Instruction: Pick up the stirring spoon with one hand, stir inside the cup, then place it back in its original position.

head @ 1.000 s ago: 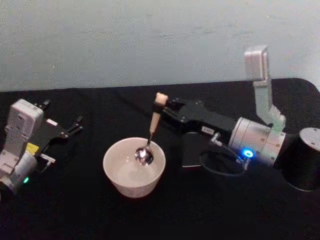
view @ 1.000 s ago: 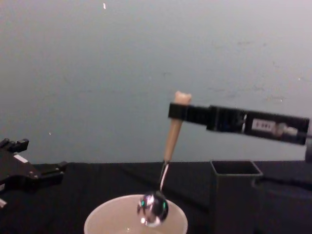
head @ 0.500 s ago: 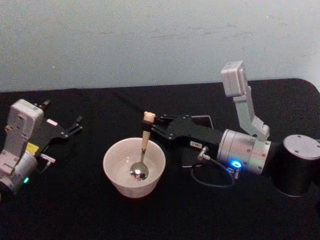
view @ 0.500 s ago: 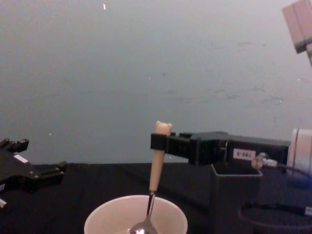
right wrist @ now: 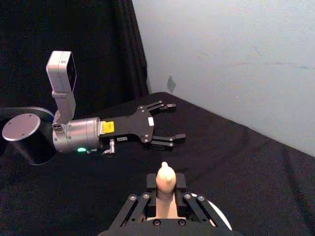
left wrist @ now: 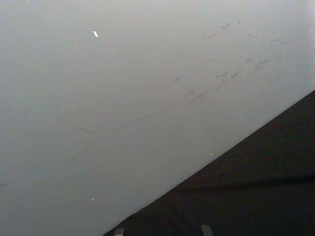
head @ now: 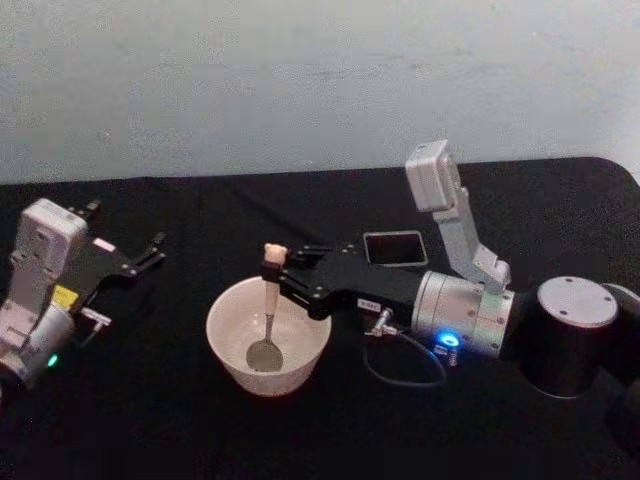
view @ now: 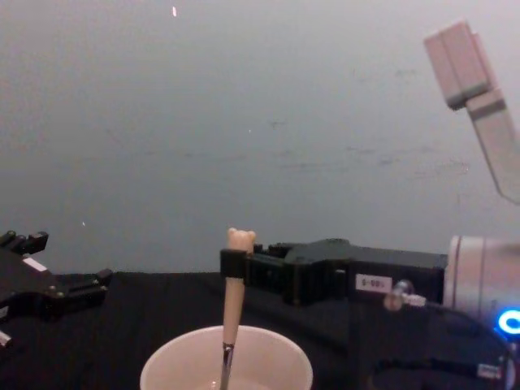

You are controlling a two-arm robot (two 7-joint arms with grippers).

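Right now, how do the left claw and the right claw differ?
The left claw is open and empty; the right claw is shut on the handle of the stirring spoon. The left claw sits at the left side of the table, away from the cup; the right claw is held over the cup, with the spoon's bowl down inside it. Both are black two-fingered claws.

Pale wall [head: 300,80], black tabletop [head: 150,420]

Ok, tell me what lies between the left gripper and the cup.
Only bare black table. The head view shows nothing else on the stretch between the left gripper, jaws open, and the cup.
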